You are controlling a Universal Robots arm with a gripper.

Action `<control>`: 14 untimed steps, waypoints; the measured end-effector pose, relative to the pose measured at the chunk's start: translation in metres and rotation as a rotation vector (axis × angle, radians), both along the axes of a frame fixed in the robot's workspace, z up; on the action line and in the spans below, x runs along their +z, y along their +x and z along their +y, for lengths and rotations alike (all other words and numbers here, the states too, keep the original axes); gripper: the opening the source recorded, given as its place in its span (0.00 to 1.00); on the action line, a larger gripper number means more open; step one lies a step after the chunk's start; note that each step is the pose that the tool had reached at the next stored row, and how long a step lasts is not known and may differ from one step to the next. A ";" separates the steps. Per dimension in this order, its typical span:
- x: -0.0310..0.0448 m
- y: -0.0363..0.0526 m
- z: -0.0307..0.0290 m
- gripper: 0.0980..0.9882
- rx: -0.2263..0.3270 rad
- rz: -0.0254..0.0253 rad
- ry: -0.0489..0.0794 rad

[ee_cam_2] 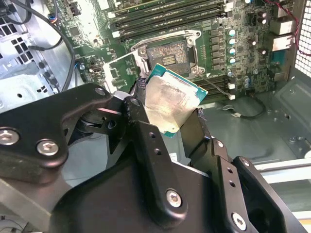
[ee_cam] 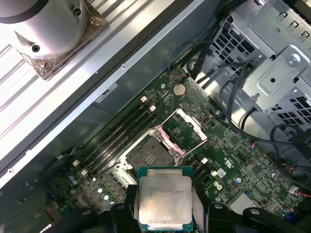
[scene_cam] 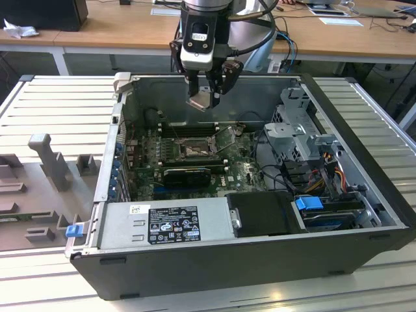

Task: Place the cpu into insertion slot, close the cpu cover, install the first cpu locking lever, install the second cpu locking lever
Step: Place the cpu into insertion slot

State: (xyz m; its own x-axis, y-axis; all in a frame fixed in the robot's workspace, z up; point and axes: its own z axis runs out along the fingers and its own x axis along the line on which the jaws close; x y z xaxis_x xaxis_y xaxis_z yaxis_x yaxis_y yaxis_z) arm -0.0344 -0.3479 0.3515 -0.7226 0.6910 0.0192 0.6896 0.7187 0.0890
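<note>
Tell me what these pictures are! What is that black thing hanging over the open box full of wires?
That is a robot arm. The exterior view watches from outside; both wrist views come from cameras riding on the arm. The box is an open computer case lying on a ridged table. The arm's gripper pinches the cpu, a small silver square chip, in the air above the green board. Below is the insertion slot, uncovered, with the cpu cover swung open beside it.
</note>
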 end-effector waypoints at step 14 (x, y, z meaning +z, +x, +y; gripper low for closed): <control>-0.0027 0.0000 0.0000 0.48 -0.005 0.0010 0.000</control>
State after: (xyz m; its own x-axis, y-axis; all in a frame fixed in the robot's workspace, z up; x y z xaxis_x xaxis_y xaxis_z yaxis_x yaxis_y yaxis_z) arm -0.0343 -0.3479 0.3489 -0.7191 0.6947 0.0199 0.6934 0.7152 0.0882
